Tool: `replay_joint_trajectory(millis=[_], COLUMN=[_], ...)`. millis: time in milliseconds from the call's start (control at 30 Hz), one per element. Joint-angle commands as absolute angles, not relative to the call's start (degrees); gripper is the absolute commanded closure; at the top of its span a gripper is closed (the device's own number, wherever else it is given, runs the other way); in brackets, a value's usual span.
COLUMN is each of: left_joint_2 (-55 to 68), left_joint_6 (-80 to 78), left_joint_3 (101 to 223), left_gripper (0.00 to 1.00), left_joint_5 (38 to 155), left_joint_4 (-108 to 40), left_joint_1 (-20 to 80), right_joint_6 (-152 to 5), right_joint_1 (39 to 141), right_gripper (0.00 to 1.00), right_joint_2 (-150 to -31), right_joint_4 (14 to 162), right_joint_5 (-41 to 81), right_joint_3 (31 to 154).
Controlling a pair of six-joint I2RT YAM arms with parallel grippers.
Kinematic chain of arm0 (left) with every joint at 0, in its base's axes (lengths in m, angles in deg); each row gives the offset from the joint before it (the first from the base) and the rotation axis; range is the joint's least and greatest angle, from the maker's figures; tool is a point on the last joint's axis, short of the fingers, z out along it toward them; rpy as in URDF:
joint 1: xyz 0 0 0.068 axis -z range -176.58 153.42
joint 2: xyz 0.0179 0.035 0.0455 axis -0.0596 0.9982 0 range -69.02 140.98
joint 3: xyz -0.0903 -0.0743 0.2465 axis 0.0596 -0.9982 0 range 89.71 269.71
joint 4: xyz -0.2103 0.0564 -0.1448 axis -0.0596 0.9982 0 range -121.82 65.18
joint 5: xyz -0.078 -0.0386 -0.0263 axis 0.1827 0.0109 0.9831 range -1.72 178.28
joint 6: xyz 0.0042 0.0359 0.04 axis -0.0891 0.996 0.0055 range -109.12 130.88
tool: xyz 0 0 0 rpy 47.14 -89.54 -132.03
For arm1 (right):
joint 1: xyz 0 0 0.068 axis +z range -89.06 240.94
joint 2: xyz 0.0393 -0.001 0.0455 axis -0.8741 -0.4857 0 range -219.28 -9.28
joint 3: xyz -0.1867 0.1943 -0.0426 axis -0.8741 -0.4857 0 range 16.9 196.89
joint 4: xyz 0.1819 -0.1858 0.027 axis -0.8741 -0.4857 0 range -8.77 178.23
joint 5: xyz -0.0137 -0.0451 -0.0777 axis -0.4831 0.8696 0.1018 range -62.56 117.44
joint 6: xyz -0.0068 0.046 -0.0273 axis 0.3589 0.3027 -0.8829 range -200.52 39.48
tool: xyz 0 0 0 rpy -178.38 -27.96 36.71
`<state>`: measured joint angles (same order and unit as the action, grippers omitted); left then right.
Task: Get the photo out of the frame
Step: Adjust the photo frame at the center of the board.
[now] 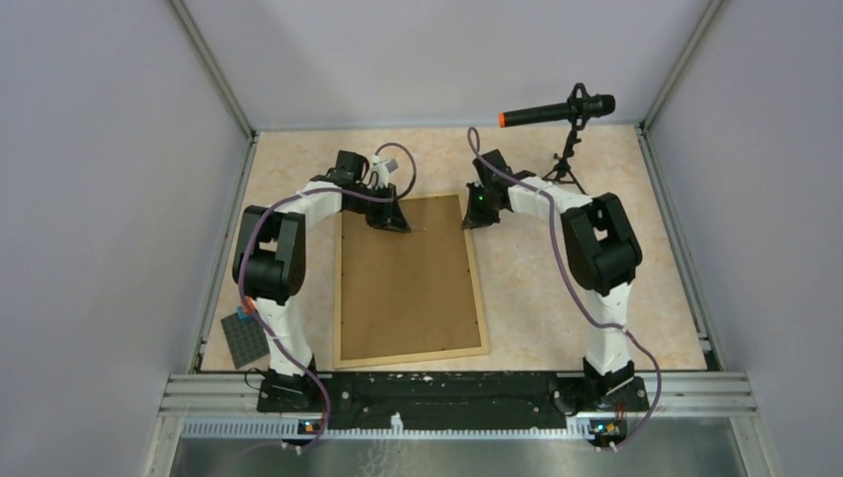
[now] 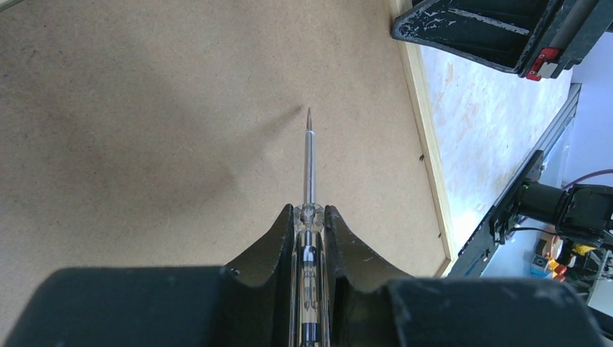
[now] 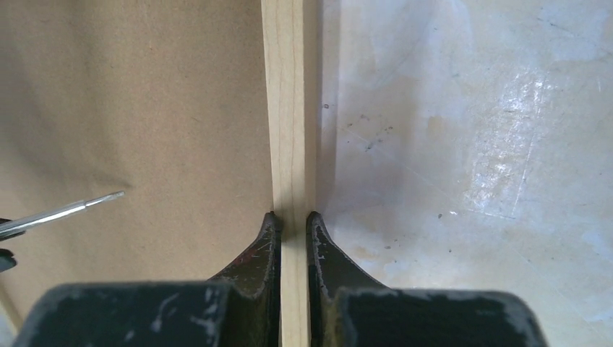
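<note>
The frame [image 1: 478, 288] lies face down in the middle of the table [image 1: 532, 318], between the two arms, with its brown backing board [image 1: 408, 283] facing up. I can't see the photo in any view. I take it to be underneath that board, pressed against the table side.

My right pincer [image 3: 291, 217] is closed tight on the frame's right-hand side near the far corner, one finger on the inner face and one on the outer. My left pincer [image 2: 311, 213] is clamped narrow on a screwdriver [image 2: 309, 159] with a clear handle. The thin shaft points out over the board, and the tip is near the surface, but I can't tell whether it touches.

The frame looks light and stiff but slender, so I judge a hard twist at one corner could rack it. Holding it on the wood, as the right pincer does, seems the sound place. The board should be rigid and flat and will probably want prying at an edge. Small dark marks [image 2: 422, 156] along the inner edge may be retaining tabs, though they are too small to be sure.

The photo itself will likely be thin, floppy and easily creased or scratched, so I'd keep the metal tip off it and lift it by its border.
</note>
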<state>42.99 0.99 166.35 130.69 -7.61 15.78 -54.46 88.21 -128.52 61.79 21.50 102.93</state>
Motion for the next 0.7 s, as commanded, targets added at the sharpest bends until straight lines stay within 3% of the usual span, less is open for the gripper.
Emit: replay_joint_trajectory(millis=[0, 300, 433, 467, 533, 667], left_joint_2=[41.41, 41.9, 41.58, 41.48, 41.29, 41.11], left_joint_6=[2.25, 2.35, 2.34, 2.29, 2.2, 2.08], left_joint_3=[166.75, 167.27, 167.07, 166.95, 166.71, 166.54], left_gripper=[1.0, 1.0, 1.0, 1.0, 1.0, 1.0], left_joint_5=[131.34, 131.43, 131.8, 131.79, 131.79, 131.64], left_joint_4=[-7.98, -7.74, -7.8, -7.89, -8.04, -8.18], left_joint_1=[15.46, 15.46, 15.47, 15.46, 15.46, 15.46], right_joint_6=[-49.51, -48.74, -51.08, -51.69, -52.41, -53.57], right_joint_1=[86.23, 86.11, 86.61, 86.95, 87.52, 88.09], right_gripper=[1.0, 1.0, 0.6, 0.54, 0.5, 0.52], right_joint_2=[-127.15, -126.58, -125.63, -125.5, -125.37, -127.1], right_joint_4=[60.48, 61.05, 62.64, 62.65, 62.99, 61.92], right_joint_5=[18.81, 17.44, 16.01, 16.42, 17.19, 18.47], right_joint_3=[97.98, 99.26, 100.99, 101.74, 102.55, 104.47])
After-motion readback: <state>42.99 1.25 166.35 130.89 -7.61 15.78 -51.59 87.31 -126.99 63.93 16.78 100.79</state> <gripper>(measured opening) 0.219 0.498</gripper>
